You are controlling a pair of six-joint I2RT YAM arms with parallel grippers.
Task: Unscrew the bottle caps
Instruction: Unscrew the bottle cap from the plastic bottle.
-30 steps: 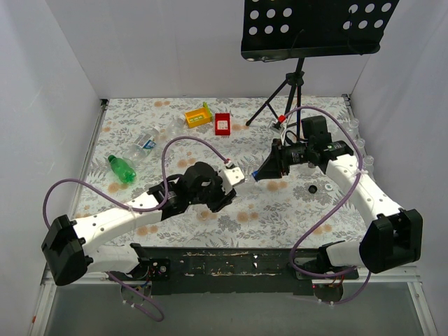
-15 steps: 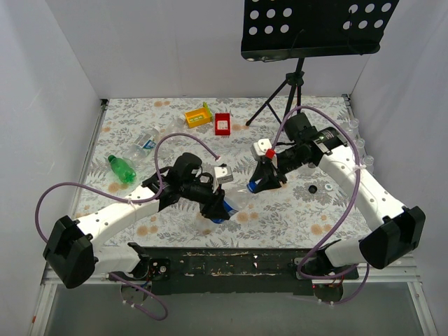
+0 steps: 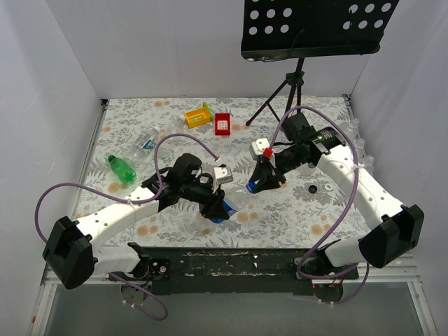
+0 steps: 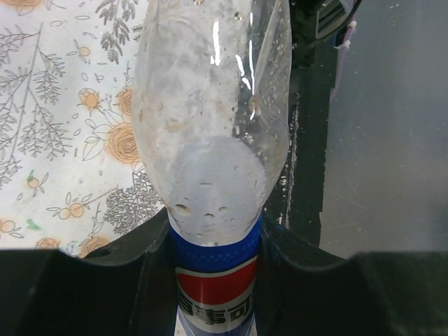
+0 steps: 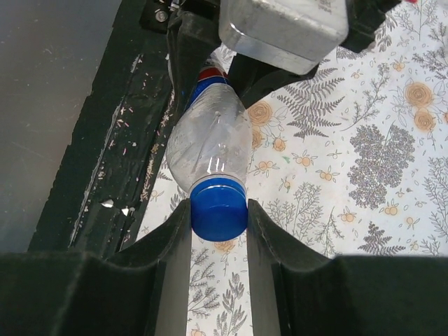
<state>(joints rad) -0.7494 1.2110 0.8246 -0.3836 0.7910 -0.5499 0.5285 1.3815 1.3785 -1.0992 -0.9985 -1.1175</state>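
One Pepsi-labelled bottle (image 4: 210, 126) is held at its label by the left gripper (image 4: 213, 276). Its single blue cap (image 5: 218, 204) is clamped by the right gripper (image 5: 218, 222). One green bottle (image 3: 122, 169) is seen beyond the left gripper.

A blue, red and white Pepsi label (image 4: 215, 283) rings the clear bottle (image 4: 210, 126); its white characters read "百事可". Print on the red box (image 3: 222, 124) is too small to read.
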